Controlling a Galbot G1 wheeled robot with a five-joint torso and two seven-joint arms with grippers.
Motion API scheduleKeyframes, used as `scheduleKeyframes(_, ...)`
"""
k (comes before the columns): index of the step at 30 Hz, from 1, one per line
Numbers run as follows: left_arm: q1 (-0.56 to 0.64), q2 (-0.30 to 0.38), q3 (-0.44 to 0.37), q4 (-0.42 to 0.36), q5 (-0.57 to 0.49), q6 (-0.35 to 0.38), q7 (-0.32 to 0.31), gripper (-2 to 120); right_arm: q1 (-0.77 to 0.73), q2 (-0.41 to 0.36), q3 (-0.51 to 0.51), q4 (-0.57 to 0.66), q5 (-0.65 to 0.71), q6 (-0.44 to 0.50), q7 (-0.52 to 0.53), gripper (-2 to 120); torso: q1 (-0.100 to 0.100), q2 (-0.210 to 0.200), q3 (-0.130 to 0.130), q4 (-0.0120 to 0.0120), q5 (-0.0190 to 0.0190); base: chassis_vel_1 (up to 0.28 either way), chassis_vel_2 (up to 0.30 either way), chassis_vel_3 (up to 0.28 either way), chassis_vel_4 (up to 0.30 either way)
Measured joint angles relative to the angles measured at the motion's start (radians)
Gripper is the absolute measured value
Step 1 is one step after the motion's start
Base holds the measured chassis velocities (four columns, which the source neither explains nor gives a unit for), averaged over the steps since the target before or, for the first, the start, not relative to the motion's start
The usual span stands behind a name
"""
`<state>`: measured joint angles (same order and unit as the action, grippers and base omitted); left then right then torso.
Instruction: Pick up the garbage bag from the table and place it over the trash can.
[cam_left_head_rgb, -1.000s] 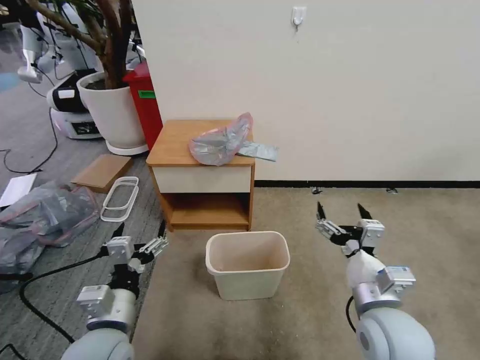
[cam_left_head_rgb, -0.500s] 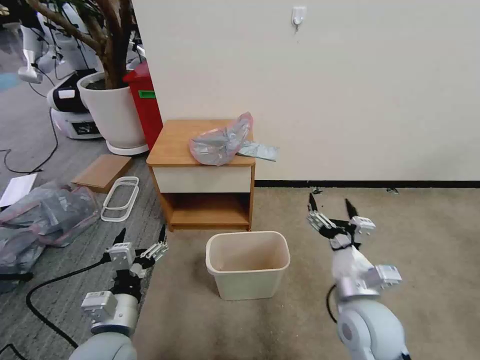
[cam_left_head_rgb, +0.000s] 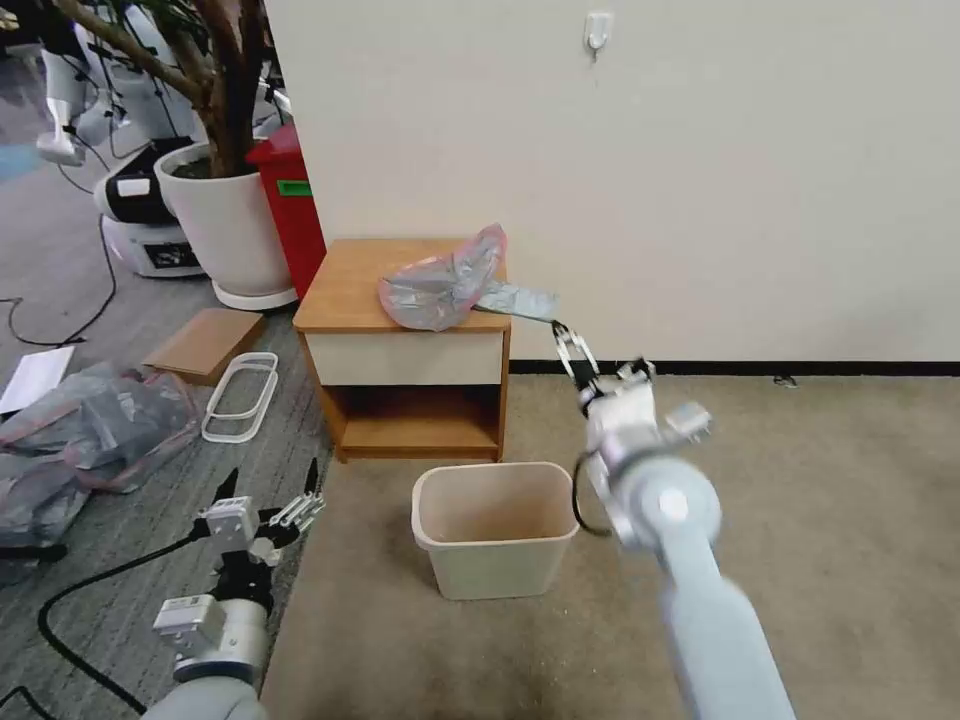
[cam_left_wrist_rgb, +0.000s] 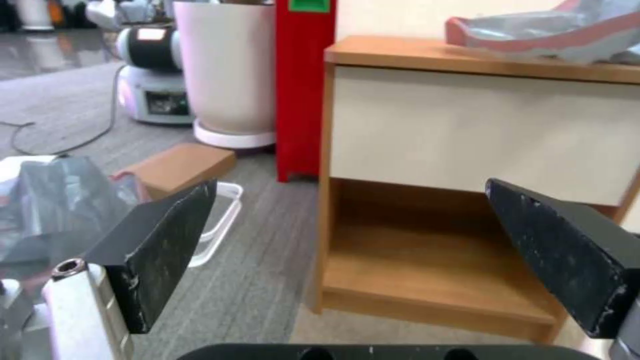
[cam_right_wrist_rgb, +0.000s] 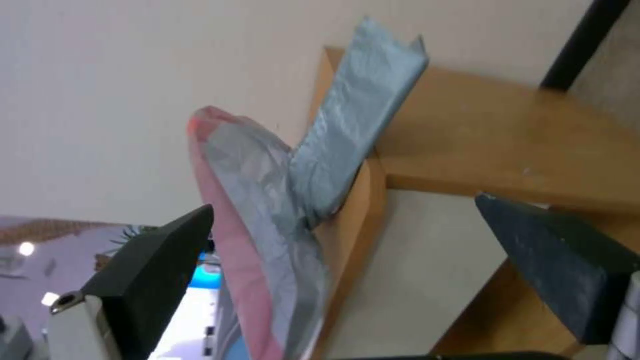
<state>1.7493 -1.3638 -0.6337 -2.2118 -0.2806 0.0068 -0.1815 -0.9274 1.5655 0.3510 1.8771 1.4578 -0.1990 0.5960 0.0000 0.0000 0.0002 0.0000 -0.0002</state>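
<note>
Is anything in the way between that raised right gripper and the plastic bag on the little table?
No. In the right wrist view the open right gripper looks straight at the garbage bag on the table, with bare air between.

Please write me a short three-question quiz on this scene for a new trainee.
1. True or false: the garbage bag lies on the table.
2. Which gripper is nearer the bag? A) left gripper B) right gripper
3. Fill in: the trash can stands on the ____ in front of the table.

Key: 1 true; 2 B; 3 floor.
</note>
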Motion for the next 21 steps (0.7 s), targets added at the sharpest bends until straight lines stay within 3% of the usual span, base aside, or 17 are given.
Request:
scheduleKeyframes(7, 0.011, -0.019, -0.026, 0.002, 0.005, 0.000, -0.017, 100, 0.128, 0.042, 0.036, -0.166, 0.024, -0.001, -0.012, 100, 0.000, 0.000, 0.000, 0.0002, 0.0002, 0.000, 0.000, 0.000, 0.000)
scheduleKeyframes(21, 0.034, -0.058, -0.080, -0.004, 0.022, -0.001, -0.019, 100, 0.286, 0.046, 0.058, -0.439, 0.036, 0.002, -0.062, 100, 0.000, 0.000, 0.000, -0.0001, 0.0002, 0.000, 0.000, 0.000, 0.000)
